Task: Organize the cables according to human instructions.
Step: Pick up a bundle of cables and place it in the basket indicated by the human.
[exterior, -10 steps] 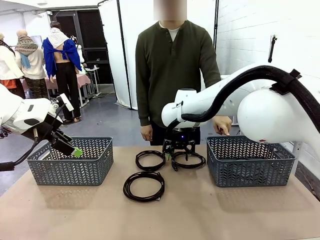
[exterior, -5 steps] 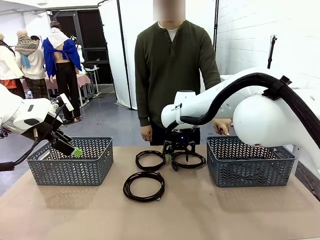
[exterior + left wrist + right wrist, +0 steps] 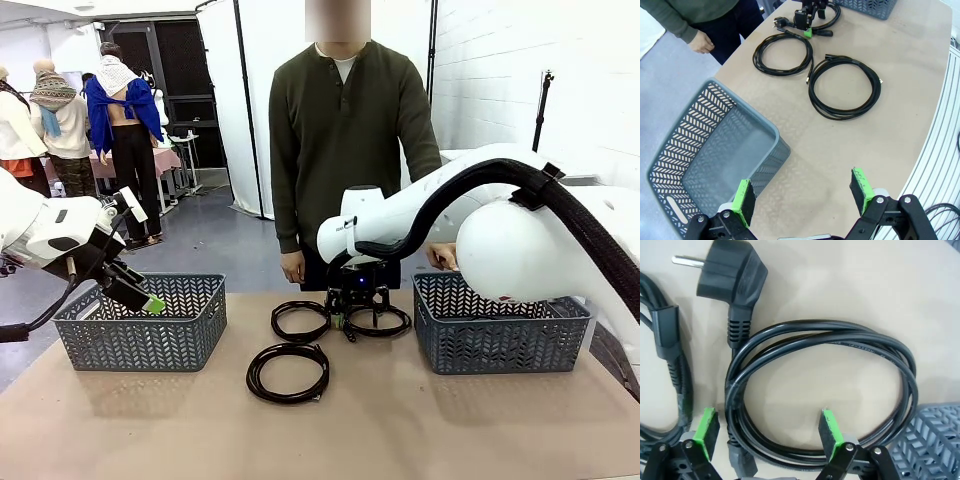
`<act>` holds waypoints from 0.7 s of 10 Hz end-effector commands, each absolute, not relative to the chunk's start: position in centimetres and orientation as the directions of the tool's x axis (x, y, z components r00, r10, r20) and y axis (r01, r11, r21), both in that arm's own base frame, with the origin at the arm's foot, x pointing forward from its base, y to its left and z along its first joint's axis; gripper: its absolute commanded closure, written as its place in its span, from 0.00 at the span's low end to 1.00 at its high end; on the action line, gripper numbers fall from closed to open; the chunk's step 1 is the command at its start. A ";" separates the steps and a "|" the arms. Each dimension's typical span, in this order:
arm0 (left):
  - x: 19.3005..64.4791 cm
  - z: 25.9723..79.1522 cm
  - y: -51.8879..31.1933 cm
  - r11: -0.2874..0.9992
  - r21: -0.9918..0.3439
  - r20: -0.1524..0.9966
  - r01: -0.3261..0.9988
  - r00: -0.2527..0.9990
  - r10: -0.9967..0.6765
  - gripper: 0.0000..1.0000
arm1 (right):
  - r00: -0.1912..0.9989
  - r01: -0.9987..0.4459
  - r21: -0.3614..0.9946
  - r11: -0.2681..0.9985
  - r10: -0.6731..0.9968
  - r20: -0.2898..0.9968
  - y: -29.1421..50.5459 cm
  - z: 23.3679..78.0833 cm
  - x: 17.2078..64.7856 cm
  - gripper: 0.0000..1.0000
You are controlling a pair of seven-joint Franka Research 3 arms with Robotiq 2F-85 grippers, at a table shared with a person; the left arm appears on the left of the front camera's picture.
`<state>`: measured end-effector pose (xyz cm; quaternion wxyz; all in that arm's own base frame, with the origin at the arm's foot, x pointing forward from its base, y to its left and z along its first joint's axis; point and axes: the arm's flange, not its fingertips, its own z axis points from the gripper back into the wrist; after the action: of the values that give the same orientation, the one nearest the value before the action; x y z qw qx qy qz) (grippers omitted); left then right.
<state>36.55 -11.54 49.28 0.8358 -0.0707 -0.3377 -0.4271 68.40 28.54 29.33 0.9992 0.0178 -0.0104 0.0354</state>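
1. My right fingers (image 3: 707,430) are spread wide, green pads down close over the worktop (image 3: 855,280). Nothing is gripped.
2. A coiled black cable (image 3: 815,337) lies flat under them. The lower-left stretch of its loop runs between the two pads. I cannot tell whether either pad touches it.
3. The loop is an oval, its long axis running across my wrist view. Its black plug (image 3: 732,275) sits at the upper left, and the metal pin points to the picture's left.
4. There is small pale print on the cable's jacket, too fine to read.
5. A second cable (image 3: 667,360) lies just beside the first, at the left edge.
6. The corner of a grey lattice basket (image 3: 935,440) is near, at the lower right.
7. My left fingers (image 3: 743,200) are also wide apart and hold nothing. They hang over the rim of the other basket (image 3: 670,165), well apart from the cables.
8. From the front, a third cable (image 3: 288,372) lies nearer my side of the worktop.
9. The person (image 3: 345,150) stands at the far side.
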 end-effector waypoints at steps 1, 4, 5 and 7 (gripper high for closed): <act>36.7 49.2 -11.5 0.627 0.161 0.635 0.762 0.406 -0.657 0.00 | 0.998 -0.057 -0.031 0.998 0.058 0.006 29.2 29.4 69.5 0.06; 36.7 49.2 -11.5 0.627 0.161 0.635 0.762 0.406 -0.657 0.00 | 0.995 -0.077 -0.020 0.997 0.078 0.063 29.5 29.8 69.7 0.32; 36.7 49.2 -11.5 0.627 0.161 0.635 0.762 0.406 -0.657 0.00 | 0.993 -0.091 0.004 0.996 0.090 0.070 29.5 30.0 69.8 0.41; 36.7 49.2 -11.5 0.627 0.161 0.635 0.762 0.406 -0.657 0.00 | 0.994 -0.093 0.042 0.995 0.090 0.066 29.2 30.3 69.9 0.58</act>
<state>36.55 -11.54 49.28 0.8358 -0.0707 -0.3377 -0.4271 69.24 29.42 30.40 0.9986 0.0102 -0.0270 0.0453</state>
